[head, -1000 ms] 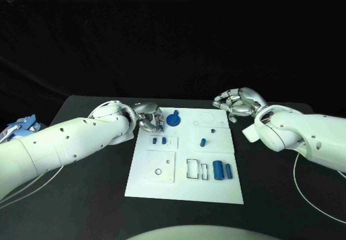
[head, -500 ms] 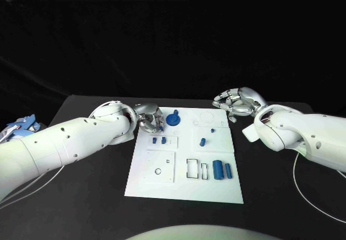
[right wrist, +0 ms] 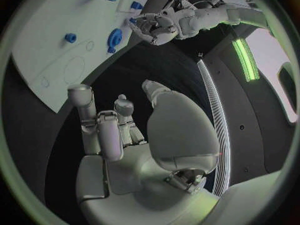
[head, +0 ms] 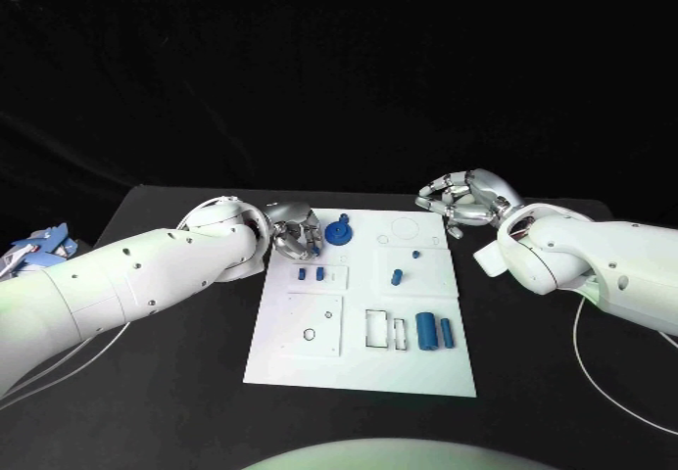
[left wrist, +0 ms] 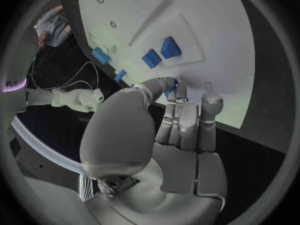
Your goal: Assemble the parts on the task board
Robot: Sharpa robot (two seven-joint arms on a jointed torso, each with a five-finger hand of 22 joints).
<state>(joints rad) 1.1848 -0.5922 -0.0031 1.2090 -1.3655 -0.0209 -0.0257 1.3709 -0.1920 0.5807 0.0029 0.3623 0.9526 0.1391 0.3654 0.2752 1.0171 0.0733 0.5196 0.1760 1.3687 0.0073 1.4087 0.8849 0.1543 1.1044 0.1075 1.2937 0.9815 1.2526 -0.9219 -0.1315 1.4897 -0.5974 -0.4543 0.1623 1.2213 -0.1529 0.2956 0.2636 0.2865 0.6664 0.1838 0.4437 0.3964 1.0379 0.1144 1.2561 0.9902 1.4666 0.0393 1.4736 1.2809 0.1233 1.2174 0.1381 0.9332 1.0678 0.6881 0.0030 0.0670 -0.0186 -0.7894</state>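
Note:
The white task board (head: pixel 361 367) lies in the middle of the black table. My left hand (head: pixel 294 235) hovers over its far left corner and pinches a small blue part (left wrist: pixel 170 84) between thumb and fingers. Just beside that hand stands a round blue part (head: pixel 341 233). Two small blue blocks (head: pixel 313 275) sit in a raised panel below the hand. A blue peg (head: pixel 415 256), another blue piece (head: pixel 397 277) and two blue cylinders (head: pixel 437 333) lie further right. My right hand (head: pixel 460 201) hangs off the board's far right corner, fingers loosely bent and apart, holding nothing.
A black ring (head: pixel 310 333) lies on the board's near left panel, with open rectangular slots (head: pixel 377 330) beside the cylinders. White cables (head: pixel 601 367) trail over the table on the right. A blue and white object (head: pixel 40 243) sits at the far left edge.
My left hand has barely moved, still pinching the small part. My right hand has barely moved.

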